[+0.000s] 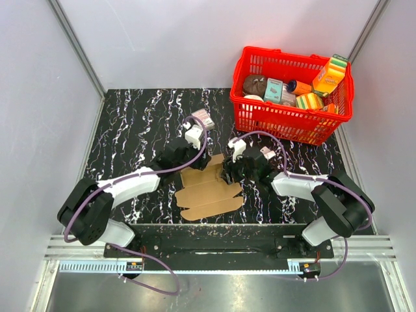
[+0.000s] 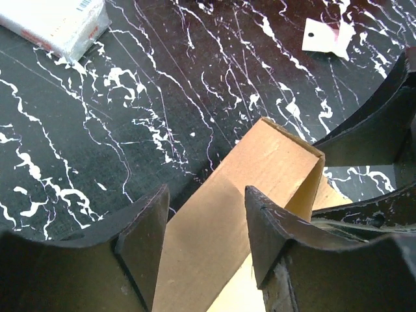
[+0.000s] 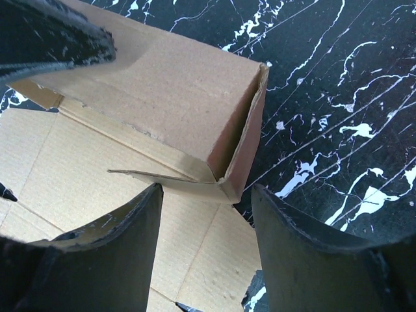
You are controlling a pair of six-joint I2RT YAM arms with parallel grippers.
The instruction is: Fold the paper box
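Note:
The paper box (image 1: 209,193) is a plain brown die-cut cardboard sheet lying on the black marbled table, with its far end partly raised. My left gripper (image 1: 197,160) hovers over the far left of the sheet, jaws open, with a raised brown panel (image 2: 240,195) showing between them. My right gripper (image 1: 233,170) is at the sheet's far right edge, jaws open over a folded-up corner flap (image 3: 227,136) and the flat sheet (image 3: 58,169). Neither gripper visibly grips the cardboard.
A red basket (image 1: 291,123) with colourful grocery packs stands at the back right. A small white-and-pink carton (image 1: 203,118) lies behind the left gripper; it also shows in the left wrist view (image 2: 55,23). A white tag (image 2: 327,36) lies on the table.

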